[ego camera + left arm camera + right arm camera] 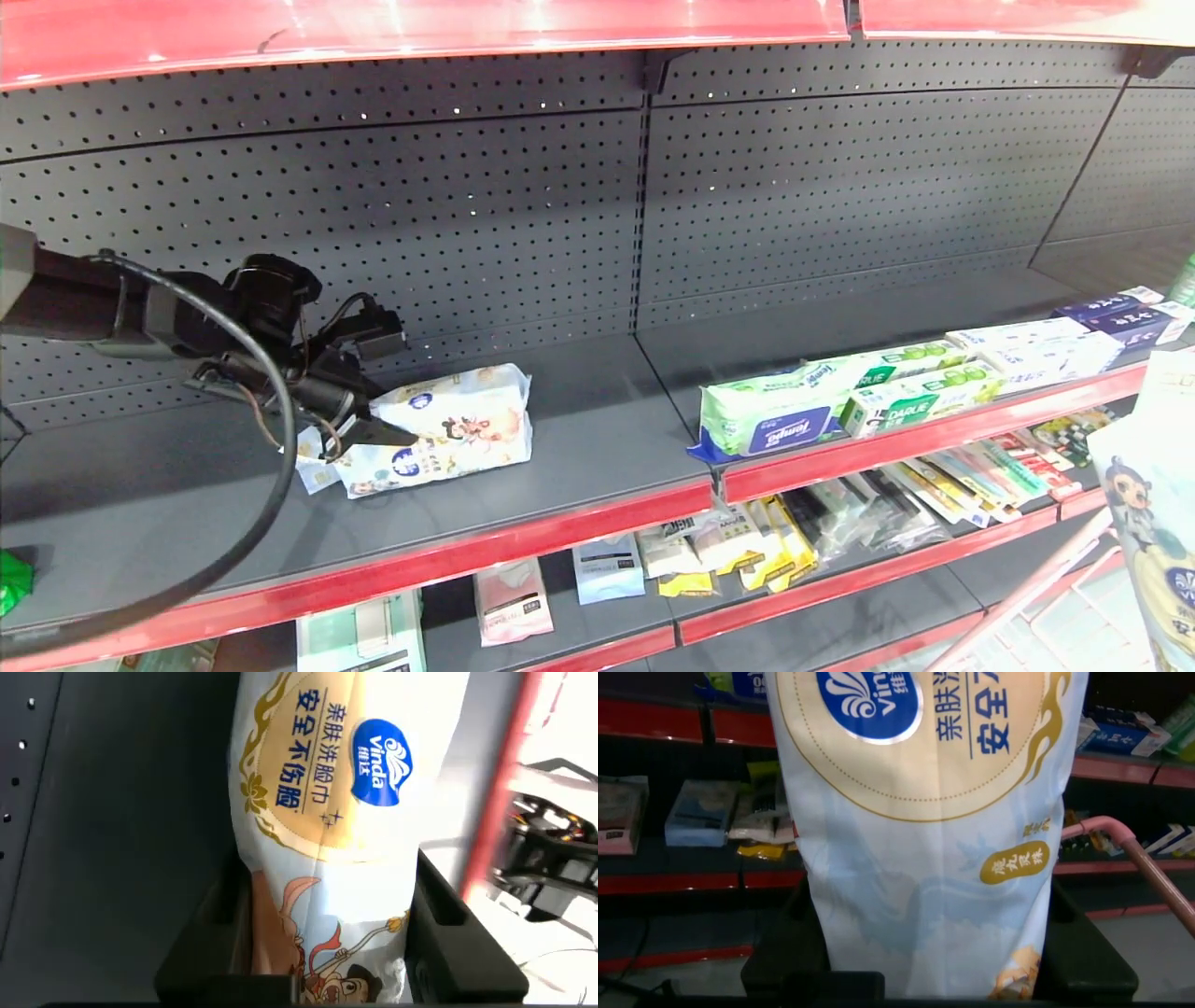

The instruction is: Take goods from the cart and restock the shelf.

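The left claw [383, 401] is clenched on a pack [467, 420] of wipes that lies flat on the grey shelf [579, 448], its fingers [215, 933] pressing both sides of the pack. The right claw [929, 896] grips a second pack [924, 793] upright, held off the shelf over the pink cart [1027, 597]. Farther right on the same shelf a green tissue pack [780, 420] and toothpaste boxes [920, 397] line the front edge
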Available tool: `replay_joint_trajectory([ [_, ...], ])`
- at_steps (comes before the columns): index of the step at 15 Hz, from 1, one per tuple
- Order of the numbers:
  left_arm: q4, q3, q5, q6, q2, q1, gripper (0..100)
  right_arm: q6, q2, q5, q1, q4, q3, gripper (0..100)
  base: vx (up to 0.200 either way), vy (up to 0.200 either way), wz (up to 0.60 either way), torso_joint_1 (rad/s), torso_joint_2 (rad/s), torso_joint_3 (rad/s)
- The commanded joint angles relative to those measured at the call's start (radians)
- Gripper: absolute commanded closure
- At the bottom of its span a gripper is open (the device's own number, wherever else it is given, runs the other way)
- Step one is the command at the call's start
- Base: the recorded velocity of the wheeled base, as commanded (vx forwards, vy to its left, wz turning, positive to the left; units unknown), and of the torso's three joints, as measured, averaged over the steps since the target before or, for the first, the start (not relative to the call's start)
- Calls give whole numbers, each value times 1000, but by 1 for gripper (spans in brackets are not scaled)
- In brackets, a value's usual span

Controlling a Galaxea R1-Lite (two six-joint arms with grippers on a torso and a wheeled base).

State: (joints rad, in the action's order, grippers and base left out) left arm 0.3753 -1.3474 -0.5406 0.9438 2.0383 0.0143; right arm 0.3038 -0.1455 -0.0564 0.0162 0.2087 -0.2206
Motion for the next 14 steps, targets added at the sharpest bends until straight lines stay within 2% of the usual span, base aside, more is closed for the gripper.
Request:
replay_joint_trajectory([
  [1,8,88,-10,21,-128,-10,100,0,-6,0,1,0,-3,100,0,0,0,0,0,0],
  [3,4,243,-28,50,-236,-40,100,0,-14,6,4,-3,-9,100,0,0,0,0,0,0],
  [5,-16,318,-28,76,-273,-73,100,-2,-20,7,5,-5,-11,100,0,0,0,0,0,0],
  [6,-16,318,-28,76,-273,-73,100,-2,-20,7,5,-5,-11,100,0,0,0,0,0,0],
  [7,-116,380,-32,90,-274,-97,100,-3,-20,7,7,-5,-9,100,0,0,0,0,0,0],
  [9,-182,418,-36,89,-268,-103,100,-3,-20,7,5,-5,-14,100,0,0,0,0,0,0],
  [12,-184,447,-38,95,-262,-114,100,-3,-22,7,5,-2,-23,100,0,0,0,0,0,0],
  [14,-194,468,-62,98,-247,-115,100,-3,-20,7,5,-2,-25,100,0,0,0,0,0,0],
])
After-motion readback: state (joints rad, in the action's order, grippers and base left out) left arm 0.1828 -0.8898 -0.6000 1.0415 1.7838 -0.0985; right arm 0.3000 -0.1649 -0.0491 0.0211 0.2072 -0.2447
